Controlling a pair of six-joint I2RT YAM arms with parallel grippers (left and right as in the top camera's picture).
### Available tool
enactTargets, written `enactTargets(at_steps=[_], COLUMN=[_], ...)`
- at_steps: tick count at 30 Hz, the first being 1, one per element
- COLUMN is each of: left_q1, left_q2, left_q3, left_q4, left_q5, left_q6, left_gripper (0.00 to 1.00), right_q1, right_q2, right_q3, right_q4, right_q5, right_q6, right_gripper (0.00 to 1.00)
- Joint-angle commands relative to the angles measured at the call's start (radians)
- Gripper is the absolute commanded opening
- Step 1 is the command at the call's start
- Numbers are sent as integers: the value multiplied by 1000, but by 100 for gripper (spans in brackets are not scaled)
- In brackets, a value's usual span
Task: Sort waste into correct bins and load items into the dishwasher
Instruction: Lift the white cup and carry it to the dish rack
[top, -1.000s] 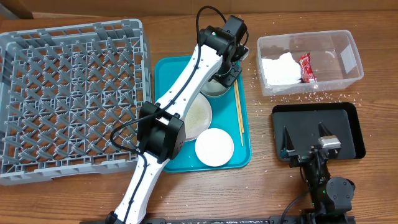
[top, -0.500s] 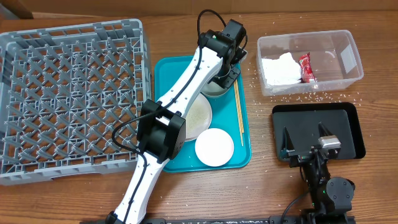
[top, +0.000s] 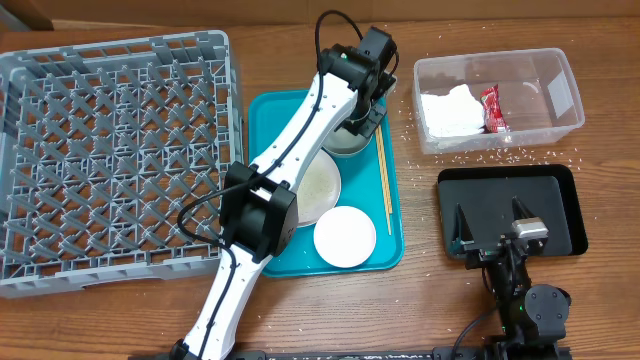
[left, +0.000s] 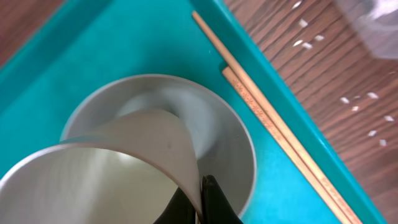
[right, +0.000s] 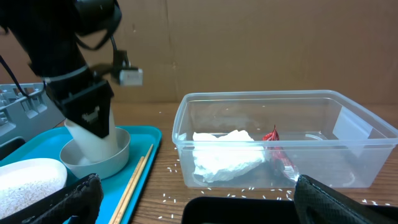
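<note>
Left gripper (left: 202, 200) pinches the wall of the white cup (left: 112, 162), tilted inside the bowl (left: 233, 146); best lifted straight clear before swinging left to the dish rack (top: 110, 150); right gripper (top: 488, 222) gapes wide.

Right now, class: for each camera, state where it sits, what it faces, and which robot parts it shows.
Overhead: above the table, facing straight down; shows left arm, right gripper, dish rack, teal tray, clear tub.
Left wrist: on the left gripper, looking down into the white cup in the bowl; own fingertips show.
Right wrist: low over the black tray, facing that tub; own open fingers at bottom corners.
Shared: all three show bowl and chopsticks.
</note>
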Motion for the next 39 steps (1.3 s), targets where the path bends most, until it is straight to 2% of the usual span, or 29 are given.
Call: enactTargets(at_steps=[1, 5, 7, 14, 22, 25, 29, 39], left_q1=[5, 61, 111, 464, 929, 1016, 1083, 1116], left_q2=[-115, -197, -251, -340, -204, -153, -81, 115], left_q3=[113, 167, 168, 167, 167, 167, 167, 167], left_q4=[-34, -71, -74, -132, -275, -323, -387, -359], left_q5=[18, 20, 69, 621, 1151, 1227, 1284, 1411], left_q6=[-18, -77, -99, -90, 76, 87, 166, 179], left_gripper=[4, 4, 4, 4, 4, 4, 4, 4], right_q1=[-5, -5, -5, -5, -5, -5, -5, -5], right_q2=[-10, -10, -10, -10, -10, -10, -10, -10], right_q3=[-10, -10, -10, -10, -10, -10, -10, -10], right_q4=[7, 6, 6, 7, 7, 7, 6, 7], right_q5=[13, 13, 13, 13, 13, 13, 13, 13], right_q6=[-1, -1, -1, -1, -1, -1, -1, -1], right_gripper=[100, 100, 100, 100, 100, 100, 100, 100])
